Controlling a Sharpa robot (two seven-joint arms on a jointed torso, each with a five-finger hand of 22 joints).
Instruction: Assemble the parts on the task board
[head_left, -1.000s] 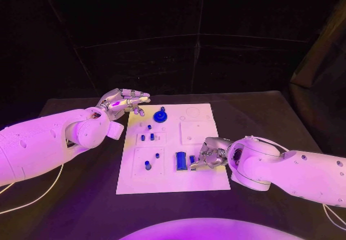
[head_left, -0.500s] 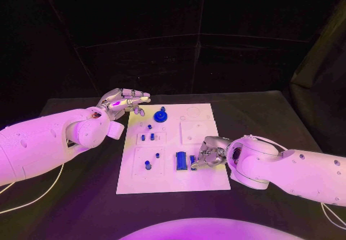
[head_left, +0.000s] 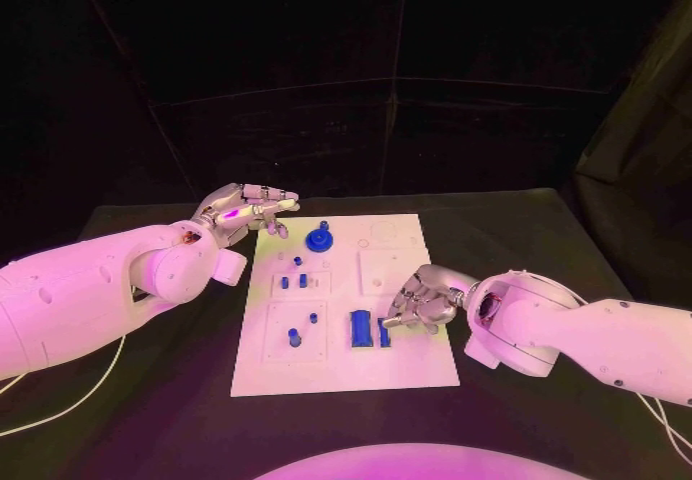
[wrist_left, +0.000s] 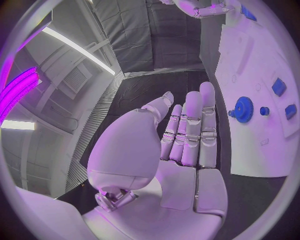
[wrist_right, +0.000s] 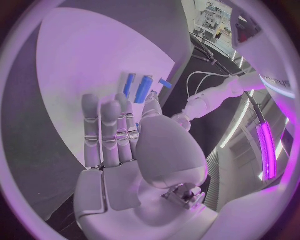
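The white task board (head_left: 411, 365) lies in the middle of the black table. On it stand a blue gear (head_left: 319, 240) at the far end, several small blue pegs (head_left: 293, 281), a wide blue block (head_left: 361, 328) and a narrow blue bar (head_left: 384, 332). My right hand (head_left: 415, 300) hovers just beyond the narrow bar, fingers stretched out and holding nothing. In the right wrist view both bars (wrist_right: 139, 88) lie past the fingertips (wrist_right: 91, 102). My left hand (head_left: 248, 208) floats off the board's far left corner, flat and empty. The gear (wrist_left: 242, 109) lies beside it.
Bare black table (head_left: 159, 400) surrounds the board on all sides. Both white forearms reach in over the table's left and right parts. A pale cable (head_left: 65, 395) trails on the table at the near left. Dark curtains close off the back.
The whole picture has shifted a little, so the camera moved. Relative to the board, my right hand has drawn back slightly from the narrow blue bar. The left hand keeps its pose.
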